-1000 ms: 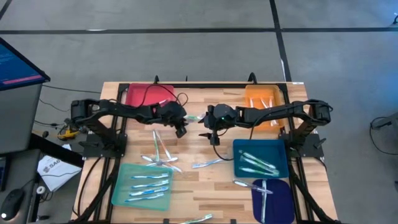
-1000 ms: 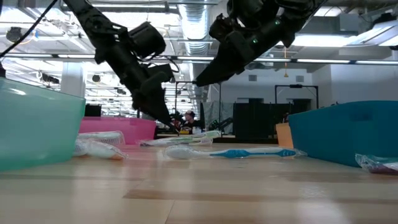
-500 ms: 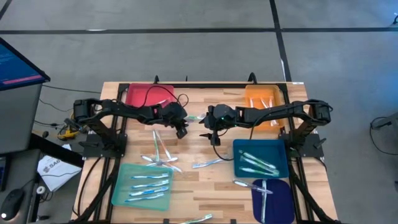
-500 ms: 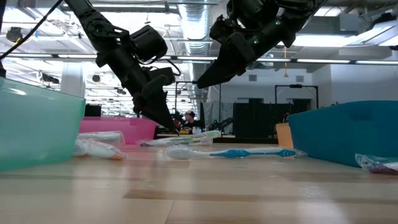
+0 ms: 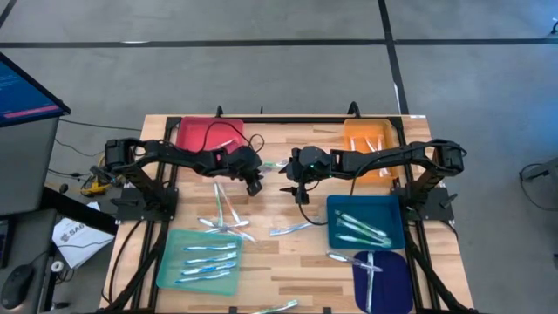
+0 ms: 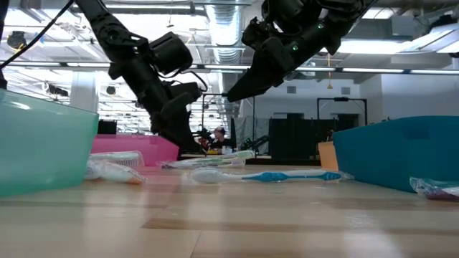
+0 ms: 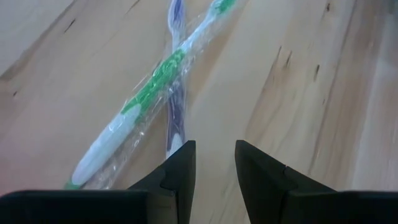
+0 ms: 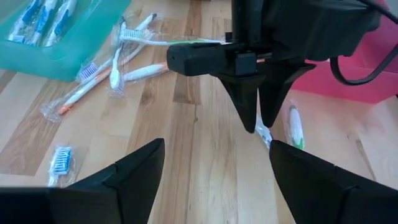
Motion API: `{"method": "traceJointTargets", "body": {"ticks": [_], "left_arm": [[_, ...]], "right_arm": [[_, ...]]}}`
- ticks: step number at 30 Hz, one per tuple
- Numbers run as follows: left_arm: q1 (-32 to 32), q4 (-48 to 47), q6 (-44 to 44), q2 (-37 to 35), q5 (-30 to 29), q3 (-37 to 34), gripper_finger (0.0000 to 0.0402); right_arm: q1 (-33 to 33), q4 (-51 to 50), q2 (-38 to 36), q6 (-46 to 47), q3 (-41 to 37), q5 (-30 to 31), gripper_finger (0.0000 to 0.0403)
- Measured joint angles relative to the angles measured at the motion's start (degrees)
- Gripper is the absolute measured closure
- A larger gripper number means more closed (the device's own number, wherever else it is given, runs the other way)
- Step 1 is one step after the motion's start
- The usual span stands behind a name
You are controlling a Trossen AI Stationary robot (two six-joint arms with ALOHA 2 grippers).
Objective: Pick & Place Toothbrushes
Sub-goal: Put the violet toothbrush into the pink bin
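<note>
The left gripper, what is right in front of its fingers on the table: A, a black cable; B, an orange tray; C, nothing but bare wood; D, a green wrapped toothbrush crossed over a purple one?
D: past the left gripper, the left wrist view shows the green wrapped toothbrush lying across the purple toothbrush on the wooden table.

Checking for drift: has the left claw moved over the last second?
Yes, slightly: in the low view the left claw sank toward the table.

Purple toothbrush point(image 7: 175, 93) lies partly hidden under green toothbrush point(image 7: 149, 93).
</note>
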Motion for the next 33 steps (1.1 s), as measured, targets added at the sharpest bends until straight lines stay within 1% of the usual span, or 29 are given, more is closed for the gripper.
{"method": "traceJointTargets", "body": {"ticks": [9,12,24,28,33], "left_arm": [[-0.47,1.6,-0.39,2.0,-1.93,0.05,0.0295],[-1.42,1.75,1.33,2.64,-2.48,0.21,0.0295],[-1.64,1.55,3.01,2.73,-2.3,1.43,0.0295],[-1.62,1.48,3.32,2.73,-3.22,1.89,0.0295],[-2.22,-0.15,8.24,2.71,-3.17,3.83,0.0295]], "right_arm": [[0.0,0.0,0.0,0.04,0.0,0.0,0.0117],[0.33,0.02,0.0,0.27,0.0,0.01,0.0117],[0.37,0.26,0.0,0.02,-0.02,-0.01,0.0117],[0.37,0.28,0.0,0.01,-0.02,-0.02,0.0117],[0.35,0.28,0.0,0.02,-0.02,0.0,0.0117]]}}
